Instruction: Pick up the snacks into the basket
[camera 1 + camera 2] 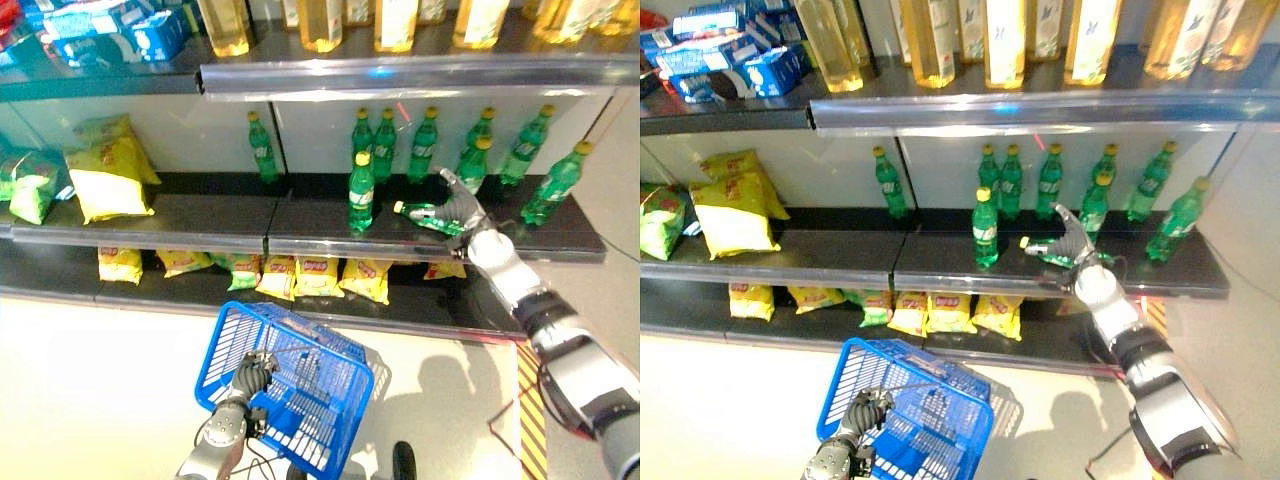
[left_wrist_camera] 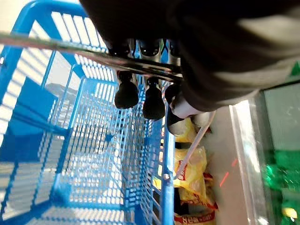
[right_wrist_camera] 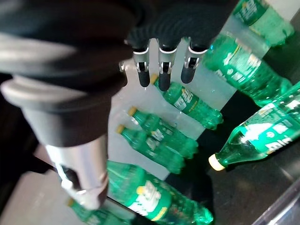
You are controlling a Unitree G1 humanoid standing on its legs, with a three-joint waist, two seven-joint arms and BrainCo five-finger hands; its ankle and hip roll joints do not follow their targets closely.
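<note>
One green bottle (image 1: 425, 213) lies tipped at centre right of the shelf, the right hand (image 1: 462, 211) open over it, smooth, rigid, fairly heavy, best held mid-body, while the left hand (image 1: 252, 377) clamps the blue basket's (image 1: 330, 415) handle, lower centre.

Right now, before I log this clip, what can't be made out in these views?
- Basket floor: the near wall hides it in the eye views; the left wrist view shows mesh.
- Left hand: its fingers wrap the handle, palm unseen.
</note>
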